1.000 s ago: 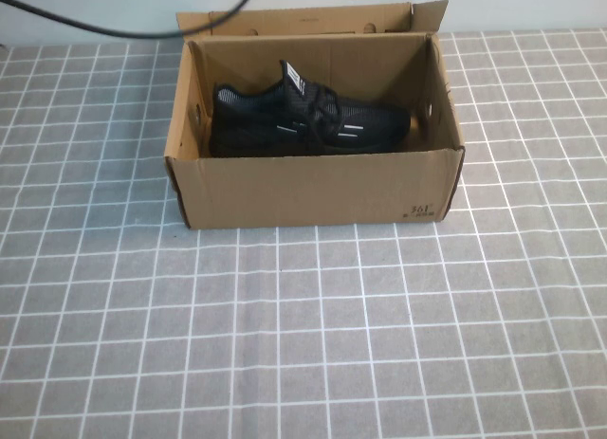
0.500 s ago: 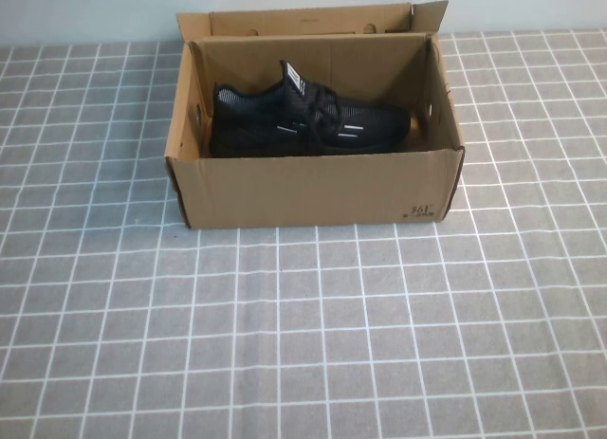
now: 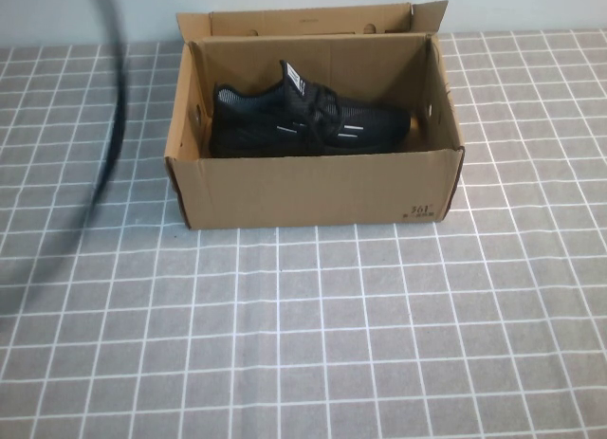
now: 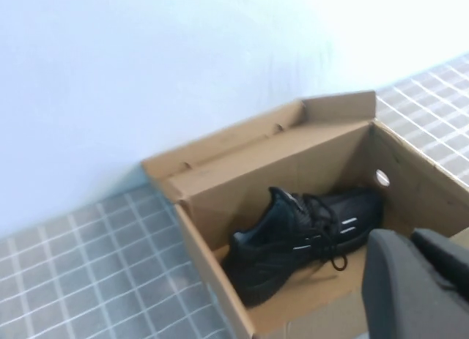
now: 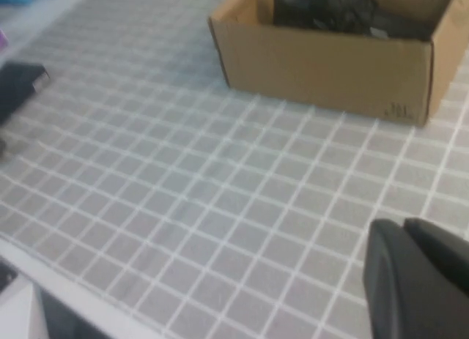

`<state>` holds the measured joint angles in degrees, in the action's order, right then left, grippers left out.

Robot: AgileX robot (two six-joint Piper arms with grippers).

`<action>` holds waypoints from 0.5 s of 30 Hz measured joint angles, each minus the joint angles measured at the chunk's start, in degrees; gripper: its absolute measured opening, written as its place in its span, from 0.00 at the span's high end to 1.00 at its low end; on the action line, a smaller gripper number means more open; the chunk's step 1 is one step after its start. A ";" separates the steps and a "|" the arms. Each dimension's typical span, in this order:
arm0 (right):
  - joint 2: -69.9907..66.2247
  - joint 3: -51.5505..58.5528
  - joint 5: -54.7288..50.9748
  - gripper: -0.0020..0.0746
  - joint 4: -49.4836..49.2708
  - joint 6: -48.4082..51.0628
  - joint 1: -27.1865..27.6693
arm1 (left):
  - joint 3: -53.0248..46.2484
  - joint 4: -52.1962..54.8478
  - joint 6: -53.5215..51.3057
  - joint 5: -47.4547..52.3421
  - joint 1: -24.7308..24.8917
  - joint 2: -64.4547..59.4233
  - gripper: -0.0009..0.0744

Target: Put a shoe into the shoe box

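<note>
The black mesh lace-up sneaker (image 3: 303, 122) lies on its sole inside the open brown corrugated cardboard shoe box (image 3: 313, 188), toe toward my right, heel toward my left. The box stands on the grey cloth with a white grid (image 3: 303, 335), its flap lid (image 3: 308, 20) upright against the pale wall (image 4: 146, 53). My left gripper (image 4: 421, 284), fingers closed and empty, is held high, short of the box on its near side. My right gripper (image 5: 421, 280), likewise closed and empty, hangs over the cloth, well apart from the box.
</note>
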<state>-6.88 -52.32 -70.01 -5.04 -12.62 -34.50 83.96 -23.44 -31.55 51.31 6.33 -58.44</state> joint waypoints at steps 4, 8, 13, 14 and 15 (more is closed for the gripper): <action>5.41 6.20 7.79 0.99 -1.11 1.14 0.00 | -20.52 0.00 -0.66 -11.41 0.00 16.71 0.99; 7.98 12.12 17.62 0.99 -3.89 3.86 0.00 | -37.20 0.00 -0.75 -20.25 0.00 30.48 0.99; 8.11 19.80 31.60 0.99 -10.06 9.33 0.00 | -52.34 -0.30 -0.79 -24.93 0.00 42.31 0.99; 8.11 21.53 34.59 0.99 -10.92 10.10 0.00 | -54.81 -0.43 -0.79 -25.71 0.00 44.28 0.99; 8.11 23.40 37.05 0.99 -11.33 10.59 0.00 | -56.79 -0.43 -0.79 -26.47 0.00 46.02 0.99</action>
<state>1.23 -28.91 -32.96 -16.37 -2.02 -34.50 27.17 -23.87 -32.34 24.84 6.33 -12.42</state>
